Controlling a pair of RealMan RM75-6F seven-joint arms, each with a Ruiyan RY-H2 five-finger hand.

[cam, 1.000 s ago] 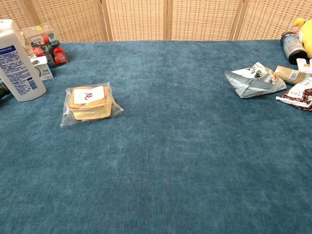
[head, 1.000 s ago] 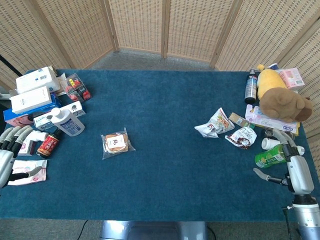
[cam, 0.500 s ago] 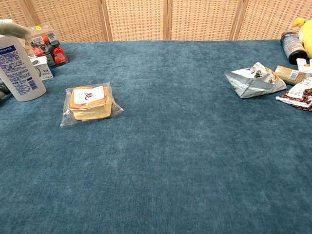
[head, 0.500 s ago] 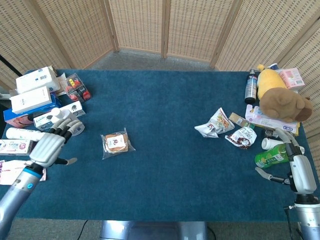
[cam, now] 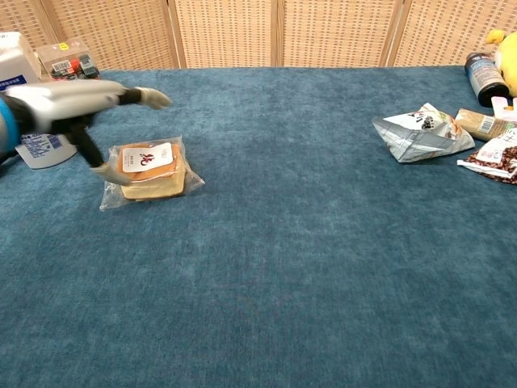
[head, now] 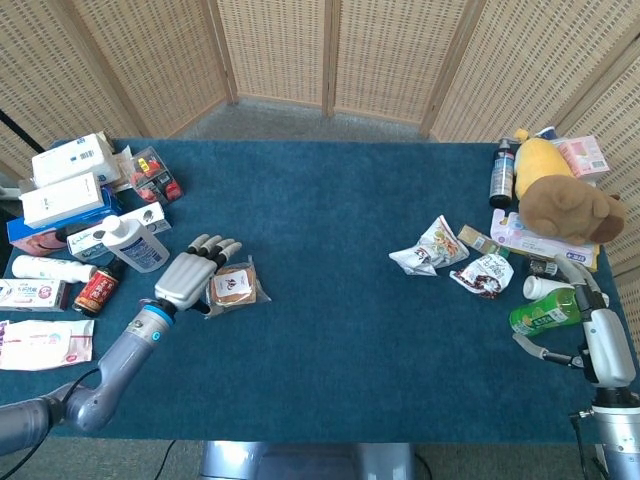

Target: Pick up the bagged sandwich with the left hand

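Now over the target: fingers (head: 212,246) of the left hand (head: 185,279) spread wide, holding nothing, reaching across the left edge of the bagged sandwich (head: 233,286). From the chest view, thumb angled down toward the bag's near-left corner, the rest stretched flat above it; actual contact not clear. Sandwich flat on the blue bench (head: 330,230), left of centre, sealed in its clear bag with a white label facing up.

Step in hand, by the look of it: the reach, with the grasp not yet made. Next move likely calls for lowering the palm, closing thumb and fingers around the bag's sides, then lifting; slippery film and a soft filling could let it slide or crush.

Just beyond the hand, a white bottle (head: 133,243) and a small dark bottle (head: 98,289), near enough to be knocked. Further left, stacked white boxes (head: 70,175), contents unseen.

Right hand (head: 595,335) at the right bench edge, beside a green bottle (head: 540,314); fingers' spread impossible to judge. Snack packets (head: 432,246) and a plush toy (head: 565,195) well apart from the action.
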